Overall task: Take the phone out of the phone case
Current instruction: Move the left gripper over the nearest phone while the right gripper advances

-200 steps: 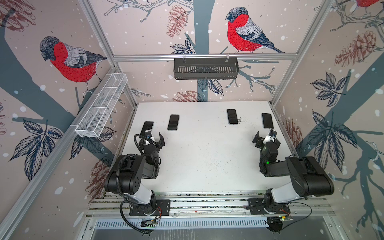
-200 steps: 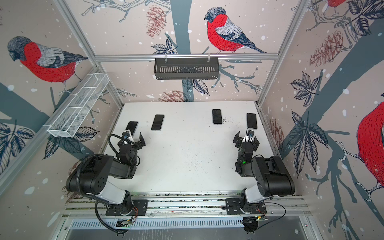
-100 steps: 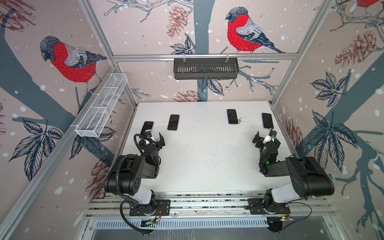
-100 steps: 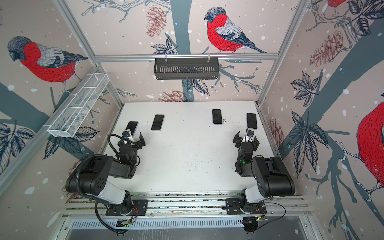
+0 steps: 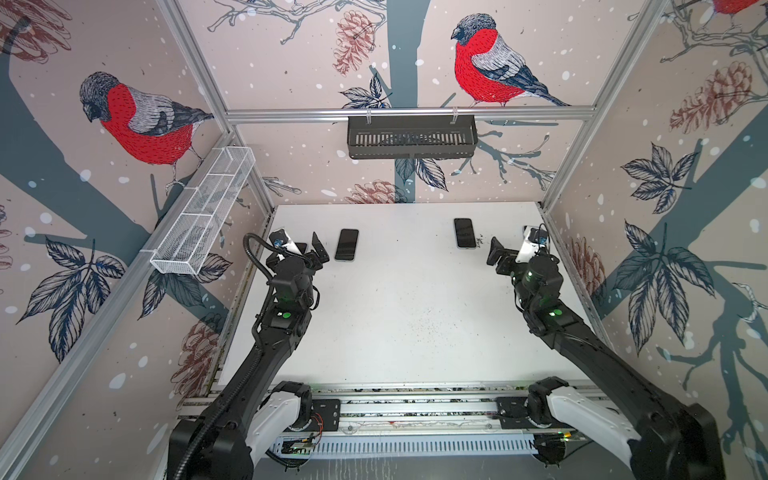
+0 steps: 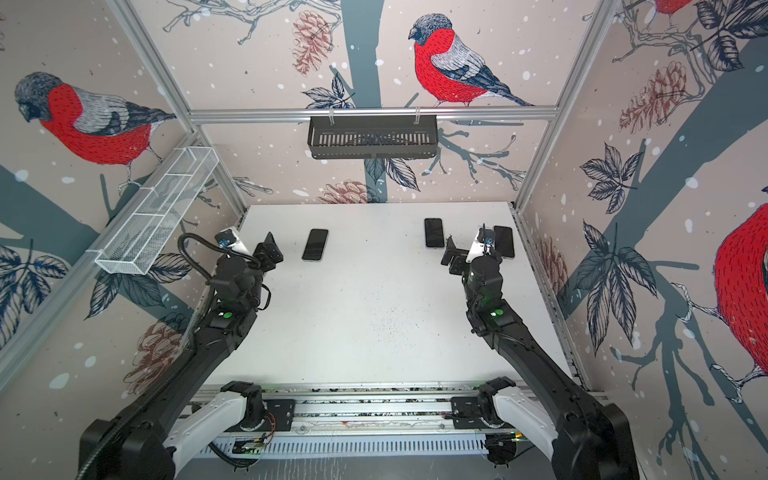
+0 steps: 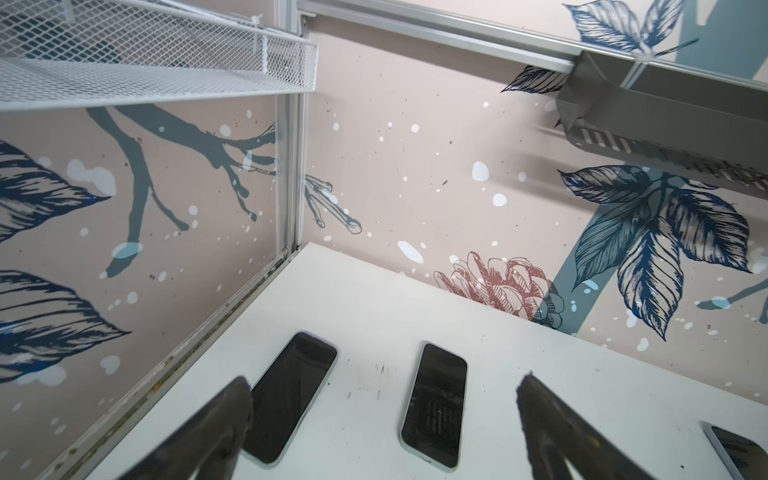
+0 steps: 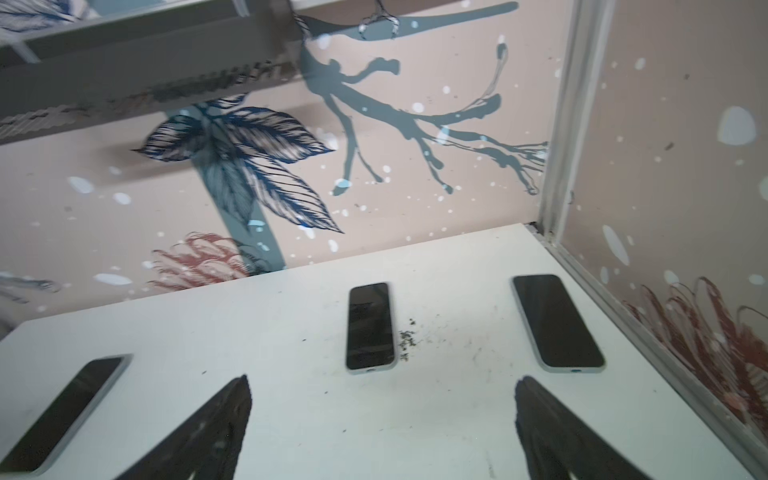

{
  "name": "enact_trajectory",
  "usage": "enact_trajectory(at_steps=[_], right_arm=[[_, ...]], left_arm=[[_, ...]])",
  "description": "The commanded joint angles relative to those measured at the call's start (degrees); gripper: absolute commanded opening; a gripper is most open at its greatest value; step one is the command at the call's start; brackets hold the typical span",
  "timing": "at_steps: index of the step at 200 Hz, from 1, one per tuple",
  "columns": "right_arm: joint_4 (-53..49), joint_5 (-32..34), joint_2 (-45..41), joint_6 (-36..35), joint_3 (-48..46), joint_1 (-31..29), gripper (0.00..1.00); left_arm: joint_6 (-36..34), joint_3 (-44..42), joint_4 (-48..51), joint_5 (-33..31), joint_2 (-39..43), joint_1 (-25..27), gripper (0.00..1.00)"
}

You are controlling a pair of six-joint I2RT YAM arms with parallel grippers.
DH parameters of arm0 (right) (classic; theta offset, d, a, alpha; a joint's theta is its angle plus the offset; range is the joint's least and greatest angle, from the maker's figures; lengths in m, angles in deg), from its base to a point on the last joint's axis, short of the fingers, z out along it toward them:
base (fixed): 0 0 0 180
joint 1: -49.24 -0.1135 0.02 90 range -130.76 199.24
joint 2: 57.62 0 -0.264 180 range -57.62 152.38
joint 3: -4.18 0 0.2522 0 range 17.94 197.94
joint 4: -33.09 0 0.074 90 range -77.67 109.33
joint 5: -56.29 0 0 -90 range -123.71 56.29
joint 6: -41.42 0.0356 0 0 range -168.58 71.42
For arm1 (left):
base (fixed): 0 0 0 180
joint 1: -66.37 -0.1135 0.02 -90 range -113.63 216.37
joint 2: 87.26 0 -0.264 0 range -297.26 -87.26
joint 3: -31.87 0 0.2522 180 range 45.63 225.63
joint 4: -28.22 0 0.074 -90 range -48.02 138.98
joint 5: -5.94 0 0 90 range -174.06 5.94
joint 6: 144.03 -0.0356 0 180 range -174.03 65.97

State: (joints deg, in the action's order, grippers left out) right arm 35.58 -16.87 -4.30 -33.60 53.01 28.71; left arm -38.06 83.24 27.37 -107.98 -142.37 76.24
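Observation:
Several dark phones lie screen up in a row across the far part of the white table (image 5: 395,316), each edged by a pale phone case. In both top views I see the inner two (image 5: 347,244) (image 5: 464,232) (image 6: 315,244) (image 6: 433,232). The far-right phone (image 6: 503,242) shows in a top view. The far-left phone (image 7: 291,395) is mostly hidden behind my left arm from above. My left gripper (image 5: 296,254) (image 7: 384,379) hovers open just short of the two left phones. My right gripper (image 5: 515,251) (image 8: 383,381) is open and empty, short of the two right phones (image 8: 370,326) (image 8: 555,322).
A black slotted basket (image 5: 411,137) hangs on the back rail. A white mesh basket (image 5: 203,216) is fixed to the left wall, above my left gripper. Patterned walls and aluminium posts enclose the table closely. Dark crumbs (image 8: 407,338) lie beside one right-hand phone.
Both arms have unfolded from near the base and carried their grippers up and forward toward the row of phones. Both grippers stayed open. The phones have not moved.

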Motion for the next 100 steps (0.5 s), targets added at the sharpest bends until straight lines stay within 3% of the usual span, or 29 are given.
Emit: enact_trajectory(at_steps=[1,43,100], right_arm=[[-10.9,-4.14,-3.93,1.2,2.34,-2.06,0.99],[-21.7,-8.13,-9.13,2.16,6.77,-3.8,1.0],[-25.18,-14.25,-14.32,5.69,4.14,-5.4,1.0]], left_arm=[[5.39,6.17,23.92,-3.08,-1.37,-0.02,0.98],[2.52,16.23,38.33,1.16,-9.98,-0.45,0.98],[-4.86,25.25,45.44,6.68,-23.09,-7.91,0.98]])
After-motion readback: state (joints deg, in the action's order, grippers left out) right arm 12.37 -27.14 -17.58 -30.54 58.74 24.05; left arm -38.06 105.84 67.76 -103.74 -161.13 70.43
